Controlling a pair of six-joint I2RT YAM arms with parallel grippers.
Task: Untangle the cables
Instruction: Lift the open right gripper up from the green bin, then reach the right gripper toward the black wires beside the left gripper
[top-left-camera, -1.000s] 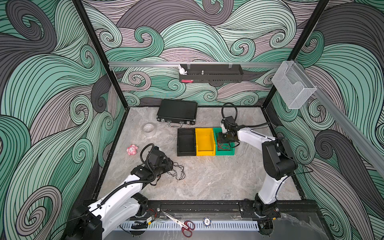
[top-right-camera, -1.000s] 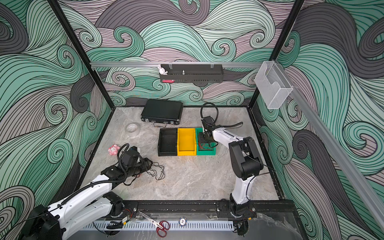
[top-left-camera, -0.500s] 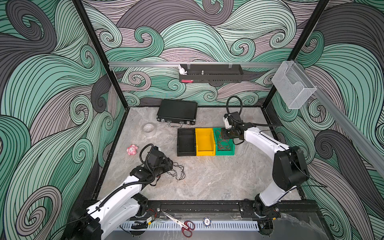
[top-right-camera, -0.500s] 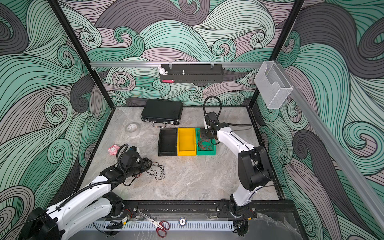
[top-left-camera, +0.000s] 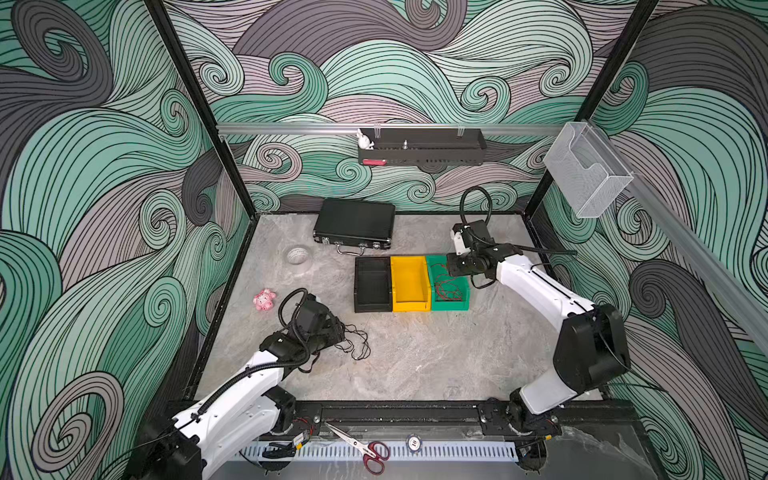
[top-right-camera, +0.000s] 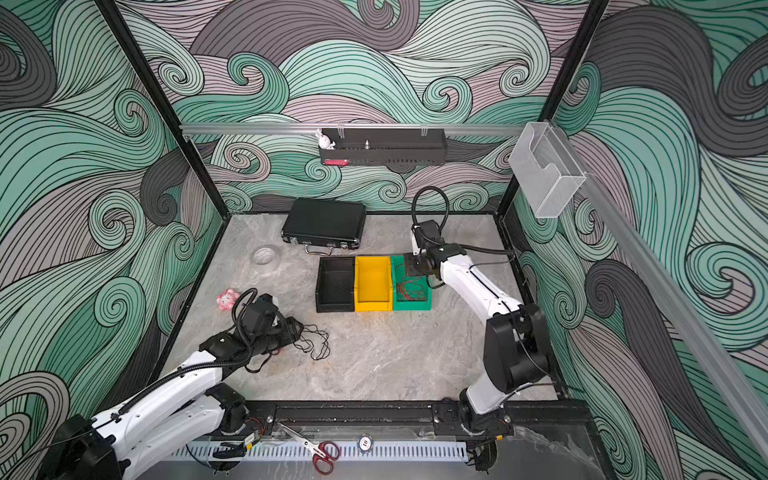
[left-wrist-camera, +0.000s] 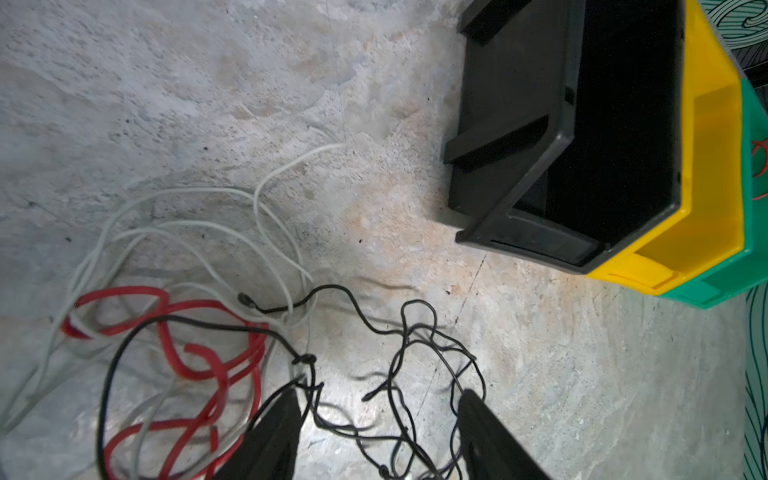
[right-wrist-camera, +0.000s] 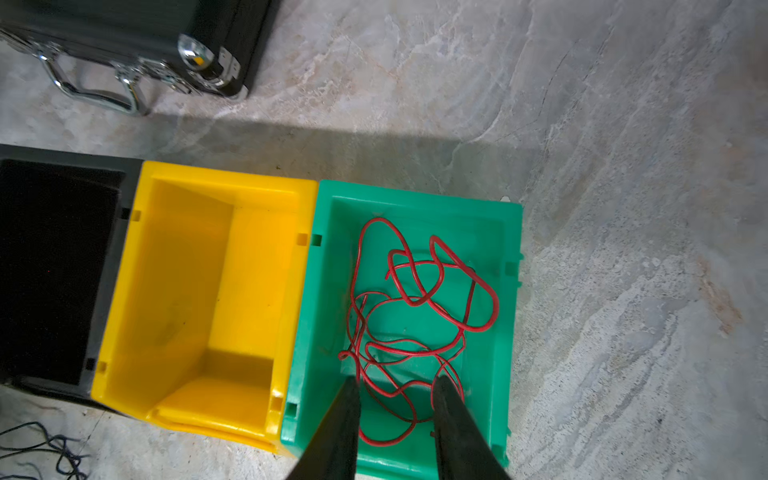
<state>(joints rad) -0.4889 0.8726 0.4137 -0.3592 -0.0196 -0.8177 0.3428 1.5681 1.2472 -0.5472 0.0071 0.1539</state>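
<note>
In both top views: grey marbled table (top-left-camera: 415, 365), enclosed by wave-patterned walls (top-left-camera: 374, 62).

Left wrist view: left gripper (left-wrist-camera: 380, 392) spread wide, low over the tangled cables (left-wrist-camera: 305, 358) lying on the table.

Right wrist view: right gripper (right-wrist-camera: 398, 380) parted, above a red cable (right-wrist-camera: 496, 301) coiled inside the green bin (right-wrist-camera: 415, 199).
</note>
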